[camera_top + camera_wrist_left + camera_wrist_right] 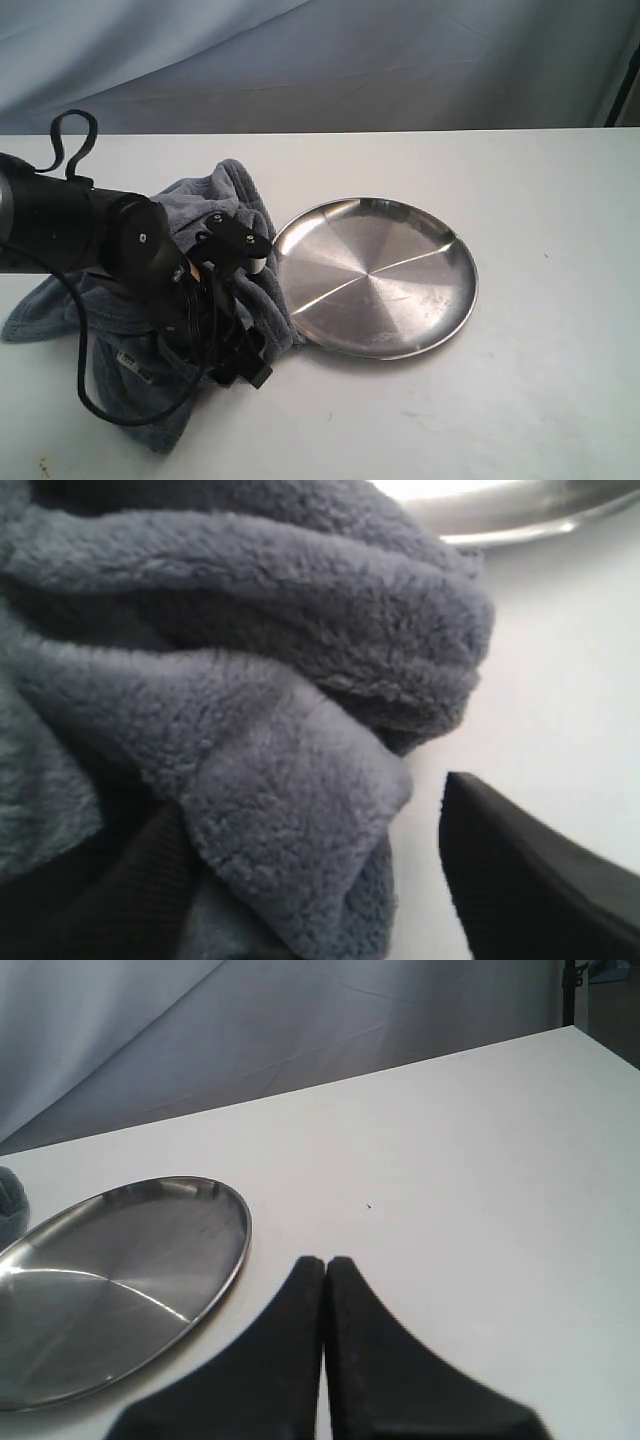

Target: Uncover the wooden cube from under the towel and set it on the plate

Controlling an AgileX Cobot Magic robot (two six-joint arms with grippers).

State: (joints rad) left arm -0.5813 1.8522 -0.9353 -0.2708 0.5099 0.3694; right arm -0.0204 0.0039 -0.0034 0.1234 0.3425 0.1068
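I'm barely started — left gripper (pixel 240 305) gapes over the towel (pixel 300 650), right gripper (pixel 325 1265) closed empty, wooden cube hidden, plate (pixel 375 275) bare.

From my station I count one towel (pixel 222 192) (blue-grey fleece), one steel plate (pixel 375 278), and one table (pixel 545 200) under both.

fluffy fleece towel (pixel 250 710), shiny steel plate (pixel 375 277)
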